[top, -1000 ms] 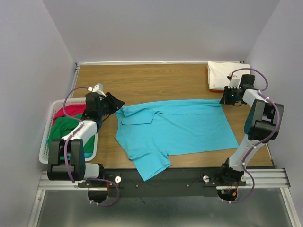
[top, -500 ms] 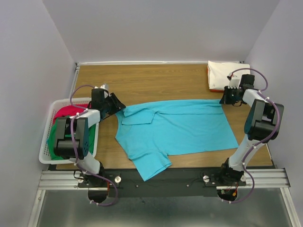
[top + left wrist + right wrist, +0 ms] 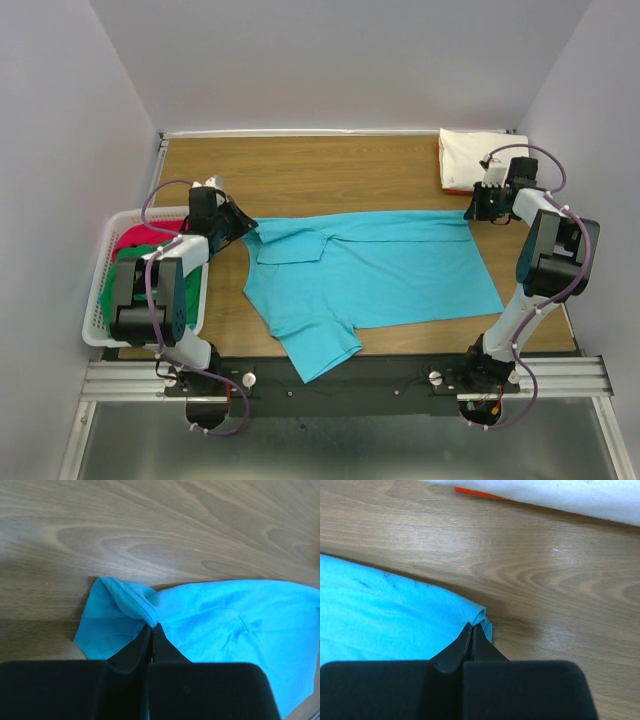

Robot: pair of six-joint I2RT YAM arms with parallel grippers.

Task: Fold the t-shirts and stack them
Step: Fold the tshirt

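A turquoise blue t-shirt [image 3: 370,270] lies spread across the middle of the wooden table, one sleeve hanging toward the near edge. My left gripper [image 3: 243,225] is shut on its far left corner; the left wrist view shows the cloth [image 3: 150,605] bunched at the fingertips of the left gripper [image 3: 152,626]. At the shirt's far right corner my right gripper [image 3: 470,212] is shut too, pinching the rolled turquoise hem [image 3: 477,614] between the tips of the right gripper [image 3: 472,626]. A folded cream-white t-shirt [image 3: 475,155] lies on an orange one [image 3: 441,165] at the back right. Red [image 3: 145,238] and green [image 3: 125,275] t-shirts fill the basket.
A white lattice basket [image 3: 95,320] stands at the left table edge beside the left arm. Bare wood [image 3: 320,170] runs behind the turquoise shirt up to the back wall. The folded stack's edge [image 3: 545,492] lies just beyond the right gripper.
The left arm moved down at the shirt's far left corner and its jaws closed on the cloth. The right gripper kept its grip and place.
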